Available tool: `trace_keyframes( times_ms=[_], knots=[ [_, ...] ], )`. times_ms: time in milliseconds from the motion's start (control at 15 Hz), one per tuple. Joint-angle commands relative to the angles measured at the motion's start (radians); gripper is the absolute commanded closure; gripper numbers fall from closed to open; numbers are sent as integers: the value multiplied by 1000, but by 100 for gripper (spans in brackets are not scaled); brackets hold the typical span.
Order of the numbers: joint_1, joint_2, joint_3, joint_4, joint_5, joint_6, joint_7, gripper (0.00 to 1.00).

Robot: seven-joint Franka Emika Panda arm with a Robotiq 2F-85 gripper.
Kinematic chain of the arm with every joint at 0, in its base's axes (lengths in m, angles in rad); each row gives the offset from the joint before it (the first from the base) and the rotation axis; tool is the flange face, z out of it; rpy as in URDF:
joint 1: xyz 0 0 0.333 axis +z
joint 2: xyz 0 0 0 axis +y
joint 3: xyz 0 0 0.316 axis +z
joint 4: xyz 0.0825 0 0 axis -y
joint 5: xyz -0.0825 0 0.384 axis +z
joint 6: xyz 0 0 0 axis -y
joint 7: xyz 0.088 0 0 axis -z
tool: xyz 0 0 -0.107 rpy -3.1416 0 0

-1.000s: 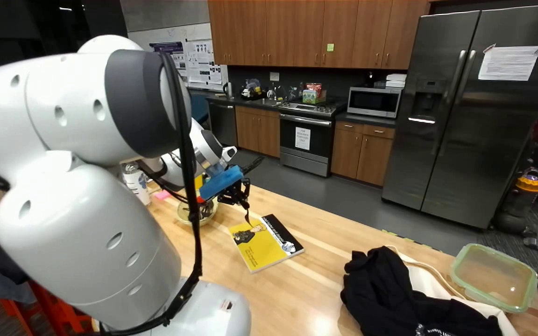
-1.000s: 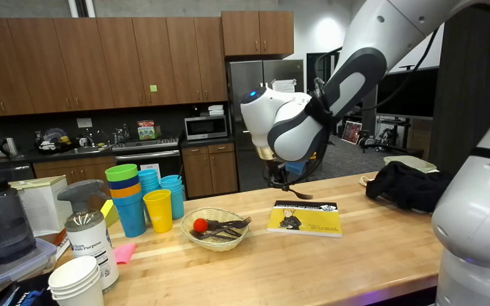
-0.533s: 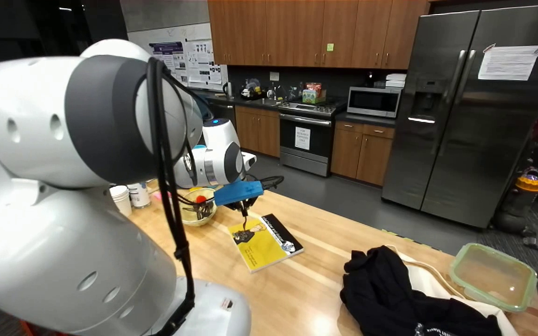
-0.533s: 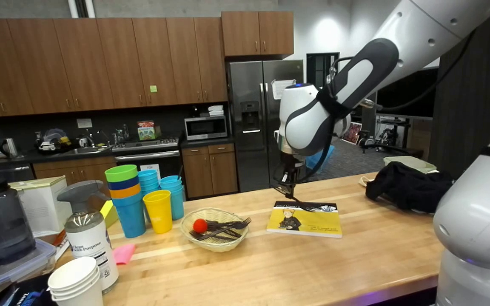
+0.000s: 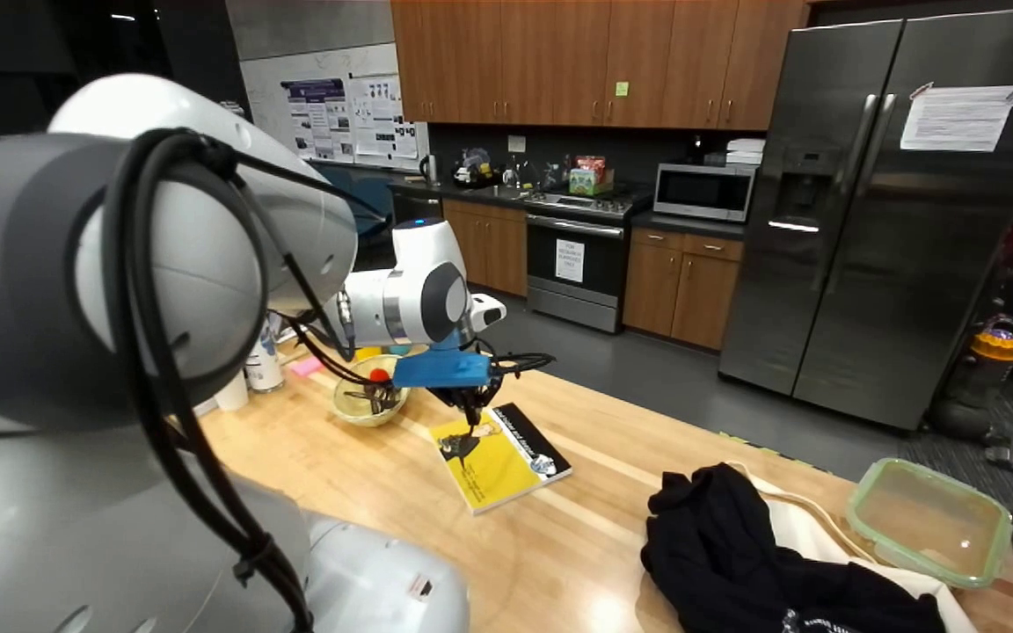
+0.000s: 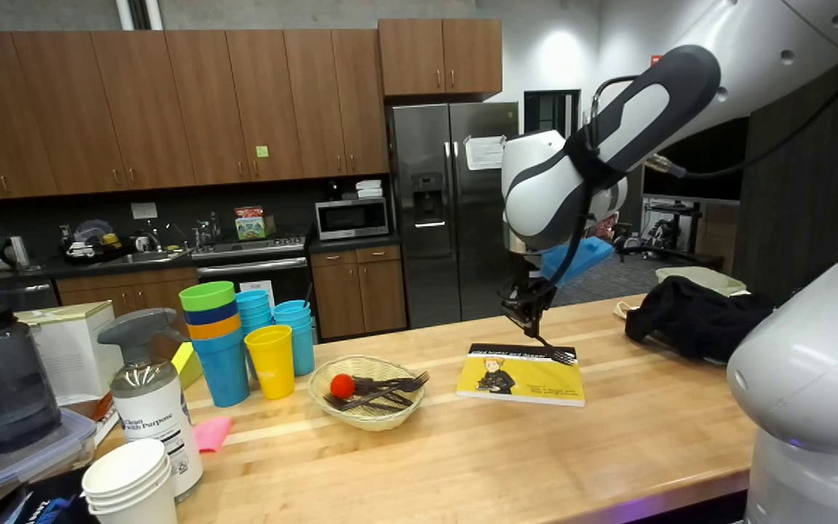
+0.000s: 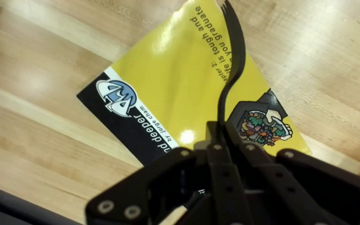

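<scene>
At the far left of an exterior view stands a dark jug (image 6: pixel 1 393) with a black lid, then a trigger spray bottle (image 6: pixel 153 415) with nested white paper cups (image 6: pixel 132 484) in front of it. A pink scrap (image 6: pixel 212 434) lies just beside the bottle. Next come a stack of cups (image 6: pixel 219 364), green, navy and orange over blue, and a single yellow cup (image 6: pixel 272 360). A wicker basket (image 6: pixel 369 422) on the wooden tabletop (image 6: pixel 463 466) holds a round red object (image 6: pixel 342 386) and a heap of dark cutlery (image 6: pixel 382 396). To its right a yellow-and-black paperback (image 6: pixel 535 383) lies flat, "by jorge cham" legible in the wrist view. Above it is the gripper (image 7: pixel 221 129), its fingers clamped on the handle of a black fork (image 7: pixel 238 53). The fork slants down with its tines over the cover; whether they touch, I cannot tell. Farther right a black garment (image 6: pixel 695 320) lies bunched against a cream cloth (image 5: pixel 798 529), near a green-rimmed container (image 5: pixel 929 523).
</scene>
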Motion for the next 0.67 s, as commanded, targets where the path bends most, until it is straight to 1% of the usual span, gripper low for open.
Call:
trace_keyframes(
  times_ms=[0,133,200,600],
  knots=[
    [-37,-98,29,-37,3,-59,86,99],
    [-41,-114,33,-41,5,-72,104,99],
    [-33,-67,28,-21,6,-52,75,95],
    [-35,-88,33,-29,7,-60,95,95]
  ],
)
